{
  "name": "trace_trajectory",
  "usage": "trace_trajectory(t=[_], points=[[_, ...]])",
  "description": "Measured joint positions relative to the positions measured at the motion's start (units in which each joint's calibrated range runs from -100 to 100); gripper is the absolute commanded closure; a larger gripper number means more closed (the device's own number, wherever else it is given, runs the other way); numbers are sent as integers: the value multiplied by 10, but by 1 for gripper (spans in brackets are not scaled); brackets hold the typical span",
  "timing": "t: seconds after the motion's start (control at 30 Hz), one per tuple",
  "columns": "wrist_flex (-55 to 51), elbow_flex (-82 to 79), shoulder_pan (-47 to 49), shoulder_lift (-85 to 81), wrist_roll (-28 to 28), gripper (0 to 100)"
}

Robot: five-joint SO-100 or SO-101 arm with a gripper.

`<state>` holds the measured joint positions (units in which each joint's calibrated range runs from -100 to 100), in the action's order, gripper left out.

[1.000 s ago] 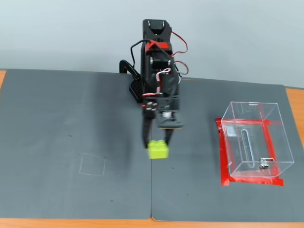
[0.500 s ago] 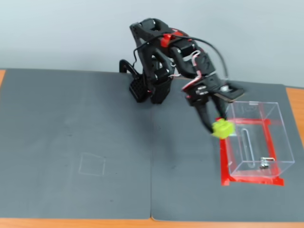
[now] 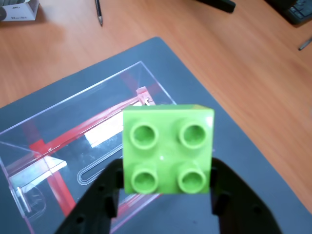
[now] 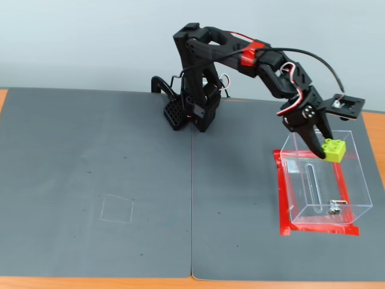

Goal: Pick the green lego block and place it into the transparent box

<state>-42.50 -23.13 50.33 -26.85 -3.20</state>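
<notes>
The green lego block (image 4: pixel 333 149), clamped between the fingers of the gripper (image 4: pixel 328 150), has been swung from the mat's middle to above the transparent box (image 4: pixel 352 180); only release is judged to remain.

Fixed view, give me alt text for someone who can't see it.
A black robot arm reaches right across a dark grey mat, its gripper holding the green lego block in its jaws over the open top of the transparent box. The box stands on red tape near the mat's right edge.
</notes>
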Motion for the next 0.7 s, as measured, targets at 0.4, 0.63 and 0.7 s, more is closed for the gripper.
trace_trajectory(t=[0.4, 0.63, 0.7], points=[[0, 1, 22, 58, 0, 87], [0, 1, 35, 71, -2, 86], [0, 1, 32, 71, 0, 82]])
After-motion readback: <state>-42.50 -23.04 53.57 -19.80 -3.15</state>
